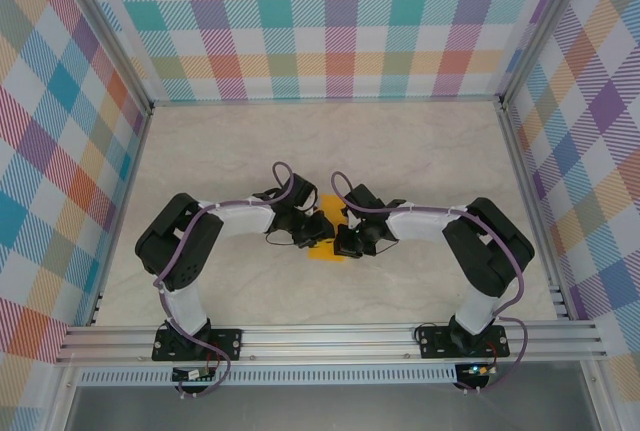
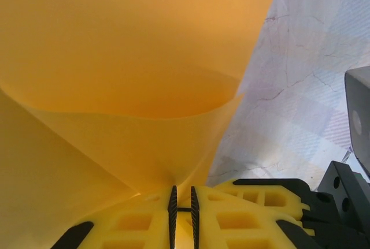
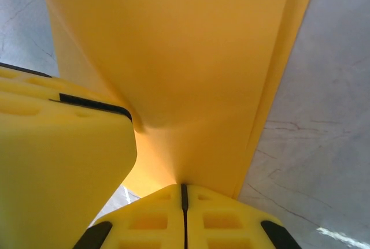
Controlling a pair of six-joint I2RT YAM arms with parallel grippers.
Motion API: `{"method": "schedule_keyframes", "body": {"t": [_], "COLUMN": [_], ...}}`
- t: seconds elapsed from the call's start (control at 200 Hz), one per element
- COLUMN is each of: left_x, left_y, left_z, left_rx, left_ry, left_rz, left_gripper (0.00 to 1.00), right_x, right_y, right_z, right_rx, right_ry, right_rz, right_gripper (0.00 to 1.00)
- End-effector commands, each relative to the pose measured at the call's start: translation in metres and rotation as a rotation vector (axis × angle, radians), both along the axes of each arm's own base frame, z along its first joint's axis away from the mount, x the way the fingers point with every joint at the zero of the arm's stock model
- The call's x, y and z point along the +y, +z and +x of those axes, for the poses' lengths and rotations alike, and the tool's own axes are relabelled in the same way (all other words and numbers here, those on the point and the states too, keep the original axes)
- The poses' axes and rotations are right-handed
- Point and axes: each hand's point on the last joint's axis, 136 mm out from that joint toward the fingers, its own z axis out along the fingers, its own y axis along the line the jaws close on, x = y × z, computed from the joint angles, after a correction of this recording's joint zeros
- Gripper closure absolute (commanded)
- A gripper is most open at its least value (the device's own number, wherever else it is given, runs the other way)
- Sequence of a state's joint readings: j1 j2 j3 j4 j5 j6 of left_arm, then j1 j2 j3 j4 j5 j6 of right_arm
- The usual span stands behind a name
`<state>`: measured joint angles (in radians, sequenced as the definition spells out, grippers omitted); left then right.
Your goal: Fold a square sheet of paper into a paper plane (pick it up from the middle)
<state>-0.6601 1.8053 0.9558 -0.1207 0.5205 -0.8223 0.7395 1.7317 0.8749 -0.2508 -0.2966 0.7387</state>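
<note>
Where the two arms are bolted to the rail [image 1: 330,336] at the near edge, their bases are seen at the bottom of the top view. Both arms are bent inward, so that the claws are set together over the middle of the bench [image 1: 320,141]. The left claw [image 1: 318,229] and the right claw [image 1: 347,238] are placed just beside each other. The square sheet of paper [image 1: 327,252] is held between them, and orange-yellow slivers of it are seen under and between the dark wrists.

In the left wrist view, the left claw [image 2: 182,201] is narrowed to a slit, and its black pads [image 2: 172,205] are closing on the near edge of the sheet [image 2: 133,58]. From the fingers the paper is spread upward in two curved layers, parted like an open fold. A dark part of the other arm [image 2: 347,191] is seen at the right, with the pale marbled bench [image 2: 300,87] beyond it.

In the right wrist view, the right claw [image 3: 184,190] is closed tight, and the sheet [image 3: 191,70] is gripped at the seam between its yellow fingers. A yellow finger of the left claw [image 3: 58,162] is seen close against the paper at the left. A paler band is shown along the sheet's top and right edges. Furthest off, the bench is enclosed by checked walls [image 1: 340,21].
</note>
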Motion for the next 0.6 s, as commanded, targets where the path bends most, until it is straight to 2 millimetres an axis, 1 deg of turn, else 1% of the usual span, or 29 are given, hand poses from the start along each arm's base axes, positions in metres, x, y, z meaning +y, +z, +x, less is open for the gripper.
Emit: {"method": "schedule_keyframes", "body": {"t": [0.0, 0.165, 0.37, 0.535, 0.595], "left_x": [-0.004, -0.008, 0.004, 0.014, 0.018], "left_y": [-0.005, -0.011, -0.025, -0.040, -0.044], "left_z": [-0.013, -0.018, -0.021, -0.024, -0.022], "left_rx": [0.021, 0.052, 0.054, 0.055, 0.045], "left_ry": [-0.010, -0.010, 0.021, 0.055, 0.064], "left_rz": [-0.006, -0.031, 0.026, 0.054, 0.078], "left_gripper": [0.84, 0.89, 0.92, 0.93, 0.94], "right_x": [-0.024, -0.024, -0.026, -0.030, -0.031], "right_y": [-0.036, -0.037, -0.039, -0.045, -0.047], "right_z": [-0.027, -0.027, -0.028, -0.029, -0.030], "right_rx": [0.113, 0.116, 0.120, 0.120, 0.122], "right_ry": [-0.006, -0.009, -0.010, -0.010, -0.010], "right_rz": [-0.130, -0.131, -0.141, -0.157, -0.163], "right_gripper": [0.94, 0.94, 0.94, 0.95, 0.95]}}
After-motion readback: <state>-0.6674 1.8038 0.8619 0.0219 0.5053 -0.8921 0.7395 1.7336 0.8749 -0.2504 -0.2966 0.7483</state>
